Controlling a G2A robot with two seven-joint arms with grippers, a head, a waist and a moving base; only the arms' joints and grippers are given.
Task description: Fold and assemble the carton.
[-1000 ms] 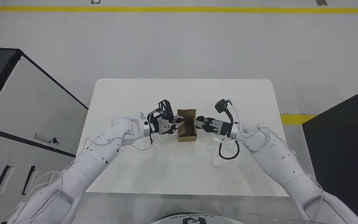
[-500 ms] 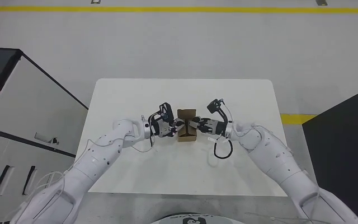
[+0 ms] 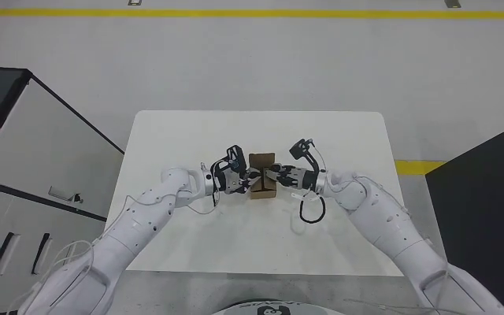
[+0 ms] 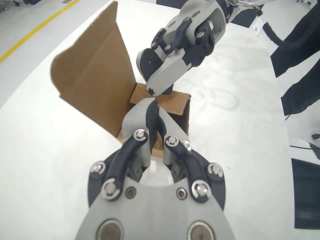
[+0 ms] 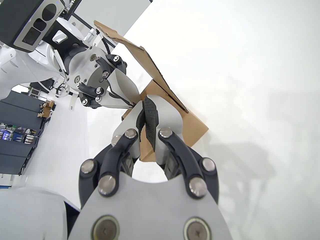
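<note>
A small brown carton [image 3: 262, 177] stands near the middle of the white table [image 3: 181, 142], with one tall flap [image 4: 95, 71] raised on its far side. My left gripper [image 3: 250, 183] is at the carton's left side, its fingers [image 4: 140, 118] shut on nothing and pressing the side flap inward. My right gripper [image 3: 272, 175] comes in from the right and is shut on nothing, pressing the carton's opposite side flap inward. Over the carton's top, the two grippers' tips nearly touch, the right gripper [image 4: 155, 86] just above the left gripper [image 4: 154, 108]. The carton's inside is hidden by the fingers.
A black cable loop [image 3: 311, 213] hangs from the right arm just above the table. A dark cabinet [image 3: 24, 118] stands off the table's left edge and a black block [image 3: 472, 189] off its right. Bare table lies all around the carton.
The right gripper has moved slightly further left over the carton. The left gripper has pushed in slightly from the other side, so the tips now meet over the carton.
</note>
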